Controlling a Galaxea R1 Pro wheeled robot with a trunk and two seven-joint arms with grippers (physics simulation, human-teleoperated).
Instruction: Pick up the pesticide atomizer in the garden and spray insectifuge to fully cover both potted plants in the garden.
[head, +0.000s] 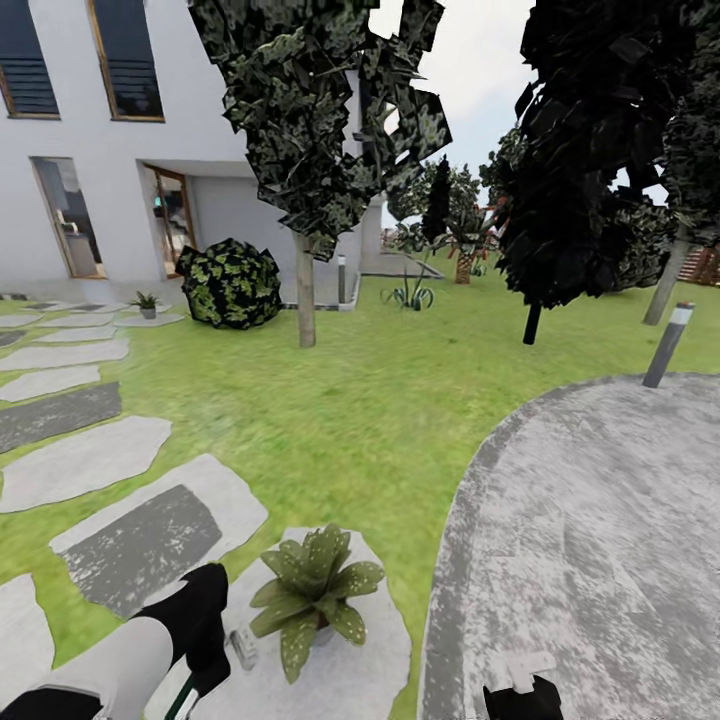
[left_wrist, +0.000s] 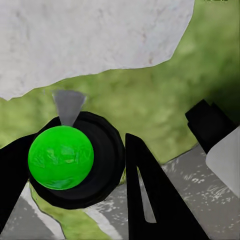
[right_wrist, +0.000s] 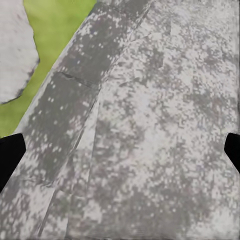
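Setting: garden lawn (head: 380, 420) with pale stepping stones (head: 85, 462) on the left and a round paved patio (head: 600, 540) on the right; a house wall and trees lie far.

Near potted plant: a speckled rosette (head: 312, 592) stands on the nearest stepping stone, just right of the left arm (head: 150, 650).

Far potted plant: a second small rosette (head: 147, 303) sits on a far-left stone beside a round bush (head: 230, 283), well apart from the robot.

Pesticide atomizer: held in the left gripper (left_wrist: 100, 165); the left wrist view looks down on a dark round body with a bright green cap (left_wrist: 61, 157) and a pale grey nozzle (left_wrist: 68, 106). In the head view a pale trigger part (head: 243, 648) shows near the arm's end, close to the near plant.

Left jaws: closed around the atomizer, one dark finger (left_wrist: 152, 200) on each side.

Right gripper: (right_wrist: 120, 150) hangs over the patio; jaws spread wide, holding nothing, only the tips visible at the frame edges.

Risk, aim: the nozzle appears to point over grass and stone, not clearly at leaves; spraying so would probably leave the rosette partly uncovered.

Risk, contact: arm and plant are close; a careless swing could knock the little pot over.

Risk, grip: the round body could twist between the fingers and turn the nozzle off target.

Risk, omission: the far plant could be missed unless the base drives over.
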